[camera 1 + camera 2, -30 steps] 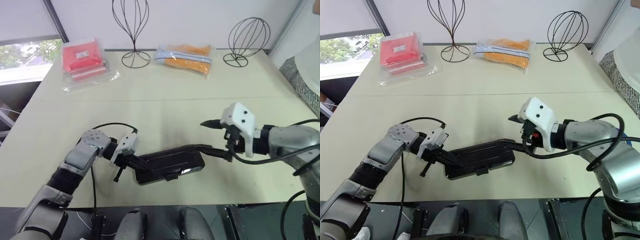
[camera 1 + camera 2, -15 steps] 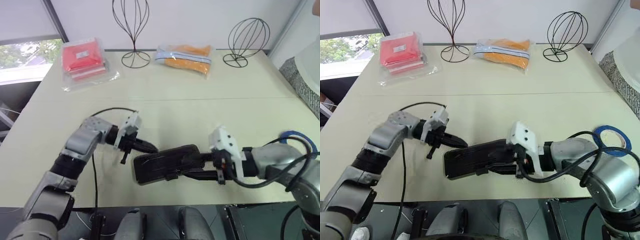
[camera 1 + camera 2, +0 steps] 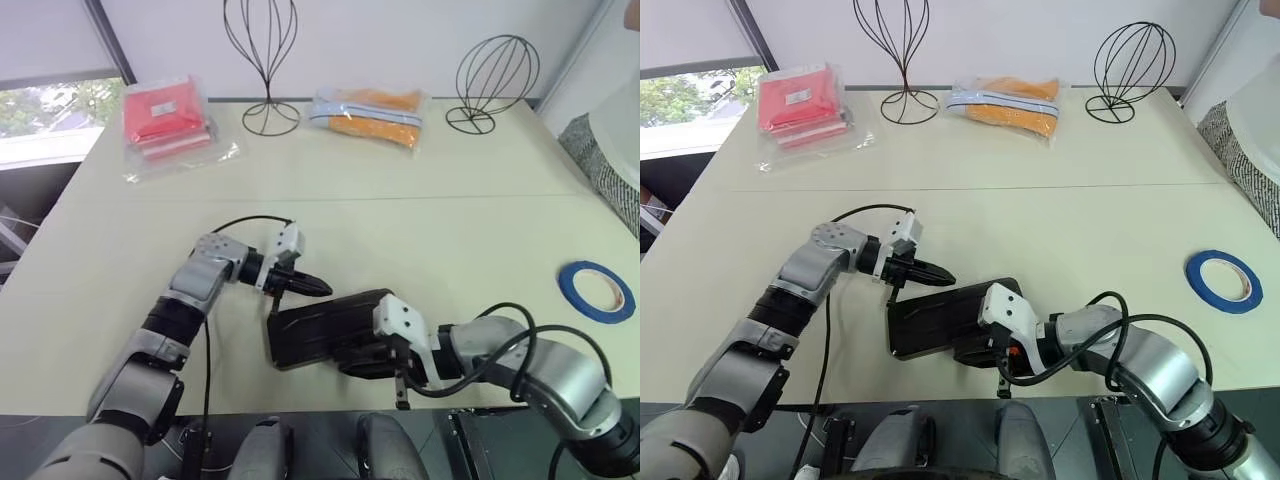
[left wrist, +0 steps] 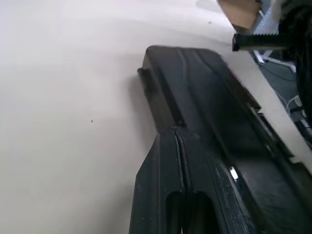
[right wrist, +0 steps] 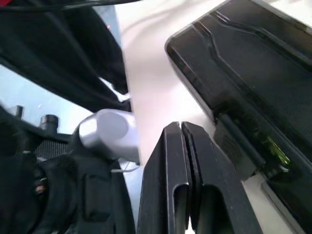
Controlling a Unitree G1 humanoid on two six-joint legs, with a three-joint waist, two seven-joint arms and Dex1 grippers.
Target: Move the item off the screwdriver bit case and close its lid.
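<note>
From the head views, the blue tape roll (image 3: pixel 1224 281) lies on the surface (image 3: pixel 1060 210) well apart from the screwdriver bit case (image 3: pixel 940 318), whose lid looks down; pressing the latch home seems the remaining step. The left wrist view shows the left end effector (image 4: pixel 181 146) closed, fingers pressed together, at the case's edge. The right wrist view shows the right end effector (image 5: pixel 181 127) likewise closed and empty beside the latch tab (image 5: pixel 239 141), hidden from the head views.

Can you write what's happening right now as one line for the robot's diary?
blue ring-shaped tape roll: on table, off case | flat dark grey plastic case: lid down | left gripper: shut, at case's far edge | right gripper: shut, at latch side
</note>
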